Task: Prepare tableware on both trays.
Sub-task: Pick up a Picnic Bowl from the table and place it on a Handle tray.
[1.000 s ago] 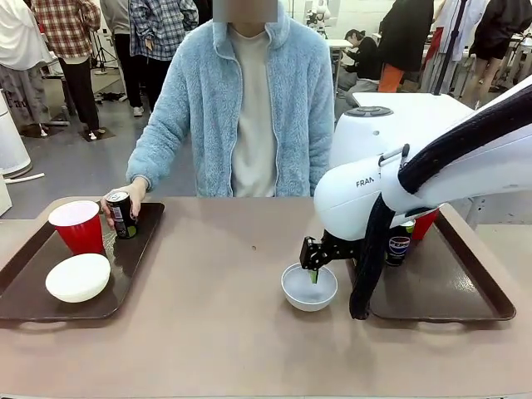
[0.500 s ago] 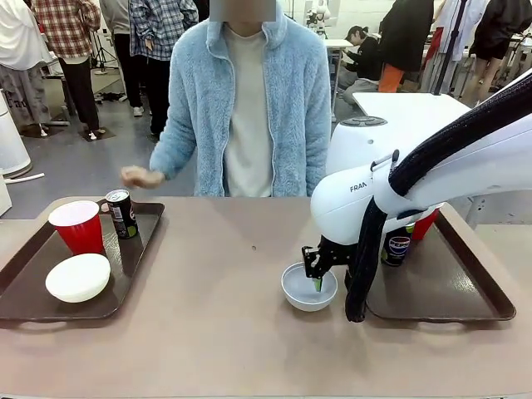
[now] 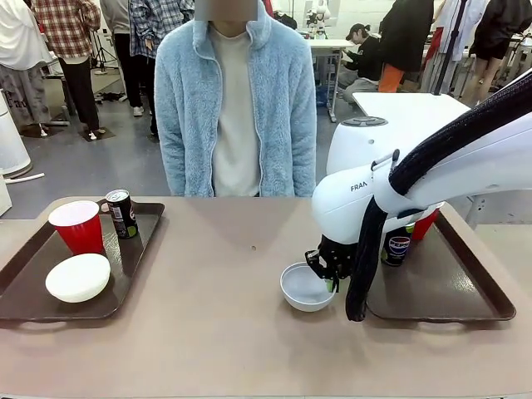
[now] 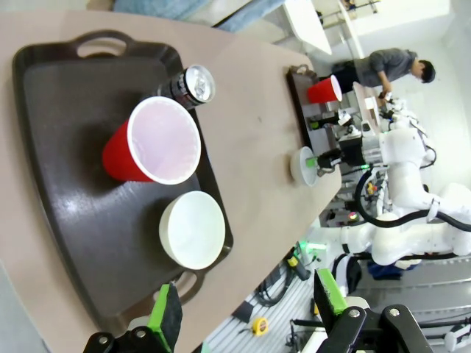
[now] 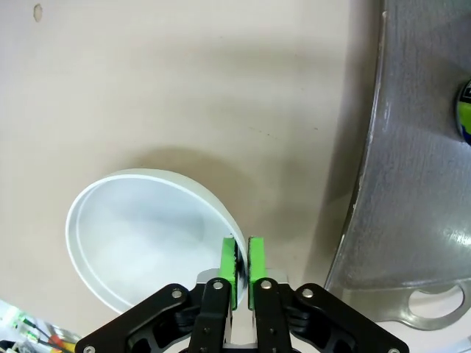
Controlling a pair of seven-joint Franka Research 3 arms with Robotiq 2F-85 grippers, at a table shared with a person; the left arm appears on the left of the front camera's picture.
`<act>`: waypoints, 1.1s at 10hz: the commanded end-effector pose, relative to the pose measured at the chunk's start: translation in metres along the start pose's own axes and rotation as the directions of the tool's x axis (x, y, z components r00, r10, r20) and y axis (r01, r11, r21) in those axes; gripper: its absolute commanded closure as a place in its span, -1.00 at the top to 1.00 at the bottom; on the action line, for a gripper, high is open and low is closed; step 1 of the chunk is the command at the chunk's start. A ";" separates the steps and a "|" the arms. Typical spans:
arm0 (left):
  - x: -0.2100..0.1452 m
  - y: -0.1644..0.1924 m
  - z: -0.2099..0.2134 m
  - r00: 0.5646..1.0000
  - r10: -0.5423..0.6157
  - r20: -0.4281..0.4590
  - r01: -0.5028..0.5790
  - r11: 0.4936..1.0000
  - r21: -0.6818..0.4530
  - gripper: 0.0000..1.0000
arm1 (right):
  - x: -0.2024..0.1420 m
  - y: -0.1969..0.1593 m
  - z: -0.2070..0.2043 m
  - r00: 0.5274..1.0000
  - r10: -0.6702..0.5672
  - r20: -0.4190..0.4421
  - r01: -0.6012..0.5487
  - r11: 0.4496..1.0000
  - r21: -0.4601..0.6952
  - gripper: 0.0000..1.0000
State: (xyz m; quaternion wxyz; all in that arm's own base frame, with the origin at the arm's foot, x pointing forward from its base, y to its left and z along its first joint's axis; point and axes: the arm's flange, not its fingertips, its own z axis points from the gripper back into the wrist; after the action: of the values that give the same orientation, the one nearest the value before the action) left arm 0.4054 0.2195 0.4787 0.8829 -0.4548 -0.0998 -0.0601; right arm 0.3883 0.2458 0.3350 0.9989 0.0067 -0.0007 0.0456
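The white bowl (image 3: pixel 303 288) sits on the bare bench (image 3: pixel 216 332) between the two trays, just beside the inner edge of the right tray (image 3: pixel 453 295). The right pincer (image 3: pixel 333 277) is clenched on its rim, on the side facing that tray. The right arm comes in from the right, bends over the tray's inner edge and points its pincer steeply down at the bench, with a black cable hanging along it. The left pincer (image 4: pixel 246 305) hangs high off the near side of the left tray (image 4: pixel 59 147), released, its fingers spread wide with nothing between them.

The bench is a plain tan top. A person (image 3: pixel 237 108) in a light blue fleece jacket stands at its far side, arms hanging down. Behind is a workshop with other people and tables.

The right wrist view shows the grip up close. The green pads (image 5: pixel 229 259) pinch the bowl's thin wall, one inside and one outside, and the tray's cut-out handle lies just beside them. The left wrist view looks down on the left tray, which carries a red cup (image 4: pixel 154 143), a dark can (image 4: pixel 193 83) and a second bowl (image 4: pixel 193 229). The front view shows another can (image 3: pixel 398 243) and another red cup (image 3: pixel 426 223) on the right tray, partly hidden behind the arm.
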 end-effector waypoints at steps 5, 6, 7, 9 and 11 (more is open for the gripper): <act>-0.002 -0.002 -0.001 1.000 0.008 0.013 -0.008 1.000 0.004 0.90 | -0.038 -0.004 0.096 0.994 0.023 0.105 -0.030 0.998 0.063 -0.85; -0.002 -0.002 -0.001 1.000 0.008 0.013 -0.008 1.000 0.004 0.90 | -0.049 -0.010 0.118 0.990 0.017 0.142 -0.028 0.996 0.080 -0.85; -0.002 -0.002 -0.001 1.000 0.008 0.013 -0.008 1.000 0.004 0.90 | -0.056 -0.018 0.131 0.987 0.013 0.161 -0.025 0.997 0.072 -0.85; -0.002 -0.002 -0.001 1.000 0.008 0.013 -0.008 1.000 0.004 0.90 | -0.056 -0.053 0.138 0.990 -0.007 0.141 0.002 1.000 0.031 -0.85; -0.002 -0.002 -0.001 1.000 0.008 0.013 -0.008 1.000 0.004 0.90 | -0.055 -0.107 0.133 0.997 0.052 0.060 -0.049 0.998 -0.049 -0.85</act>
State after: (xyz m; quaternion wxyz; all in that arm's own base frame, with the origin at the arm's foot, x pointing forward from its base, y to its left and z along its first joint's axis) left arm 0.4053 0.2195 0.4785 0.8829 -0.4548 -0.0998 -0.0599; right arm 0.3385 0.1575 0.4708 0.9978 0.0074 -0.0476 0.0465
